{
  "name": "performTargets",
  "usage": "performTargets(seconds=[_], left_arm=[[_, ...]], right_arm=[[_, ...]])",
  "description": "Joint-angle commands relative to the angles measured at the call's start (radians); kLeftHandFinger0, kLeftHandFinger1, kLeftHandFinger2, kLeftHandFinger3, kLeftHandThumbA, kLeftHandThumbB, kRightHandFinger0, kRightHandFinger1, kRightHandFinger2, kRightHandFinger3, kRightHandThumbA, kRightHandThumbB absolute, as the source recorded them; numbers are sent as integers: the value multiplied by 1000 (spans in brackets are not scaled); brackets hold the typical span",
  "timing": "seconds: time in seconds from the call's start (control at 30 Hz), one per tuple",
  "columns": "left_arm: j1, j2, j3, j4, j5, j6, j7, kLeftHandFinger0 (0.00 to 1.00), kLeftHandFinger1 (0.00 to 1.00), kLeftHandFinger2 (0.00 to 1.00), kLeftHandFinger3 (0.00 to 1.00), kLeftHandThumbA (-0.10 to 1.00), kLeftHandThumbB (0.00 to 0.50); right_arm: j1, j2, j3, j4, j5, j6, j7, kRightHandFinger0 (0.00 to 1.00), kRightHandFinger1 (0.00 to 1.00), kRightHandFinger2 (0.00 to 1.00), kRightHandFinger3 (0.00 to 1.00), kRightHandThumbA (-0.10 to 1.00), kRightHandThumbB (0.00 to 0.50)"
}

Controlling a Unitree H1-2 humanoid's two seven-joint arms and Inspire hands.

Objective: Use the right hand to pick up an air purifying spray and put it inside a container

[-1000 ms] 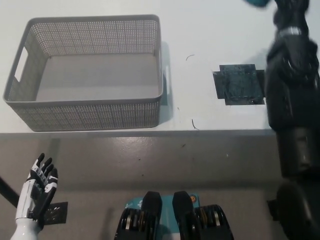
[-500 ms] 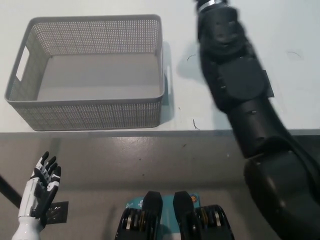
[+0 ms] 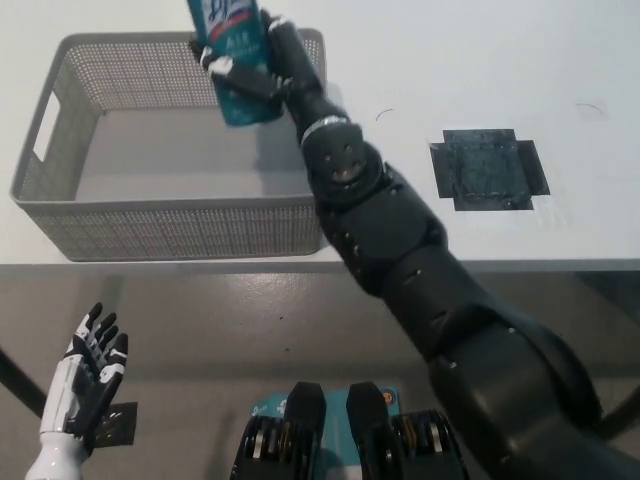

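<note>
Right hand grasps spray, held above basket near its far right corner. Risk: releasing here may clip the rim, tipping spray onto tabletop. Left hand idle, fingers spread.

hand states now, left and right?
Left hand: open, holding nothing, resting low beside the table.
Right hand: shut on the spray can, above the basket.

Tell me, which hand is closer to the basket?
The right hand. It holds the spray over the basket. The left hand hangs open below the table edge.
</note>
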Motion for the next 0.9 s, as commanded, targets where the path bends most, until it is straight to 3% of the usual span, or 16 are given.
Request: performTargets(seconds=[0.0, 0.03, 0.2, 0.23, 0.27, 0.33, 0.37, 0.4, 0.47, 0.6, 0.63, 0.67, 0.7, 0.73, 0.83, 0.87], left_arm=[[-1, 3, -2, -42, 14, -13, 10, 1000, 1000, 1000, 1000, 616, 10], [-6, 5, -1, -36, 10, -13, 6, 1000, 1000, 1000, 1000, 616, 3], [-5, 12, 1, -33, 7, -14, -1, 1000, 1000, 1000, 1000, 606, 0], [-4, 16, 1, -31, 2, -7, -6, 1000, 1000, 1000, 1000, 597, 8], [-3, 18, 2, -30, -1, -5, -8, 1000, 1000, 1000, 1000, 587, 3], [-3, 16, 2, -29, 0, -10, -6, 1000, 1000, 1000, 1000, 569, 1], [-7, 17, 2, -12, 7, -34, -4, 1000, 1000, 1000, 1000, 561, 1], [-8, 16, 2, -9, 4, -35, -6, 1000, 1000, 1000, 1000, 568, 9], [-9, 13, 3, -8, 1, -31, -5, 1000, 1000, 1000, 1000, 600, 44], [1, 4, 1, -5, 14, -49, 6, 1000, 1000, 1000, 1000, 622, 17], [3, 0, 2, -10, 3, -40, 3, 1000, 1000, 1000, 1000, 620, 4], [6, -2, 3, -14, -1, -39, 2, 1000, 1000, 1000, 1000, 654, 0], [7, -1, 4, -14, 2, -44, 3, 1000, 1000, 1000, 1000, 660, 0], [9, 0, 5, -15, 0, -45, 2, 1000, 1000, 1000, 1000, 701, 16], [30, 11, 9, -33, -25, -66, -22, 1000, 1000, 1000, 1000, 960, 82], [37, 9, 15, -43, -35, -75, -22, 1000, 1000, 1000, 1000, 1000, 138]], right_arm=[[-68, 10, -12, -9, 27, -21, 107, 1000, 1000, 1000, 1000, 530, 500], [-69, 5, -5, -15, 22, -16, 125, 1000, 1000, 1000, 1000, 602, 500], [-74, -4, -2, -22, 13, -29, 148, 1000, 1000, 1000, 1000, 639, 500], [-74, -9, 4, -33, 6, -35, 152, 761, 1000, 1000, 1000, 636, 500], [-75, -13, 6, -39, 4, -40, 161, 670, 1000, 1000, 1000, 624, 500], [-73, -16, 1, -57, 11, -32, 179, 624, 1000, 1000, 1000, 605, 500], [-70, -23, 5, -86, 8, -14, 192, 759, 1000, 1000, 1000, 627, 500], [-68, -26, 7, -99, 6, -6, 203, 1000, 1000, 1000, 1000, 633, 500], [-66, -39, 19, -150, -5, 33, 227, 1000, 1000, 1000, 1000, 684, 500], [-32, -70, 23, -313, 5, 81, 274, 1000, 1000, 1000, 1000, 713, 500], [-15, -87, 41, -367, -20, 75, 276, 1000, 1000, 1000, 1000, 792, 500], [26, -119, 76, -480, -80, 80, 269, 1000, 1000, 1000, 1000, 1000, 500], [57, -144, 104, -569, -133, 88, 253, 1000, 1000, 1000, 1000, 1000, 500], [60, -143, 107, -573, -133, 92, 252, 1000, 1000, 1000, 1000, 1000, 500], [160, -205, 119, -793, -183, 92, 247, 1000, 1000, 1000, 1000, 1000, 500], [221, -229, 96, -885, -169, 48, 242, 1000, 1000, 1000, 1000, 1000, 500]])
